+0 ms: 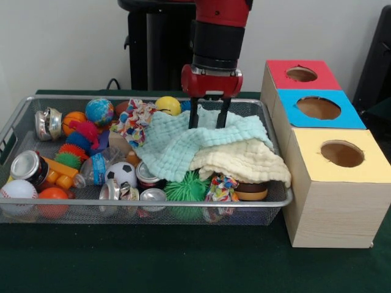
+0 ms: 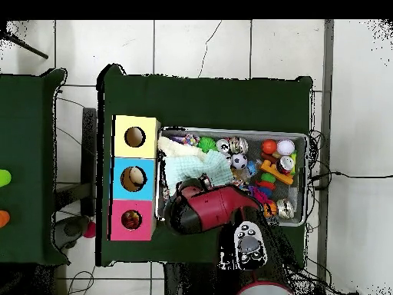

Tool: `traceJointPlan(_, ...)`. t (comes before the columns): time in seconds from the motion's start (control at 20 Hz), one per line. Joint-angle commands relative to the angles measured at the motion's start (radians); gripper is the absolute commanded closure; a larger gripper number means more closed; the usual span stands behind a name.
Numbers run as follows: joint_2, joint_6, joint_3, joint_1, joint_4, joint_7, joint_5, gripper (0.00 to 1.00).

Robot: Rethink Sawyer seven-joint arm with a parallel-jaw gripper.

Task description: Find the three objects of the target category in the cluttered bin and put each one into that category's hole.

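We see the gripper (image 1: 208, 119) spread, tips touching the mint cloth (image 1: 183, 143) in the wire bin (image 1: 278, 198); the cloth's long axis runs across the bin, overlapping the cream cloth (image 1: 244, 162).

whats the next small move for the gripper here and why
Probably close on the blue cloth and lift it aside. The gripper hangs open with its tips at the cloth, which, with the yellow cloth, covers the right half of the bin and may hide things.
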Motion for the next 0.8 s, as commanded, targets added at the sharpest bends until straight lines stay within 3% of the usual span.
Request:
traceJointPlan(0.05, 0.12, -0.012, 0.011, -0.046, -0.075, 0.161, 0.065, 0.0)
traceJointPlan(0.45, 0.151, -0.073, 0.101, -0.137, -0.007, 0.201, 0.184, 0.0)
traceJointPlan(0.8, 0.249, -0.203, 0.092, -0.146, -0.038, 0.201, 0.213, 0.0)
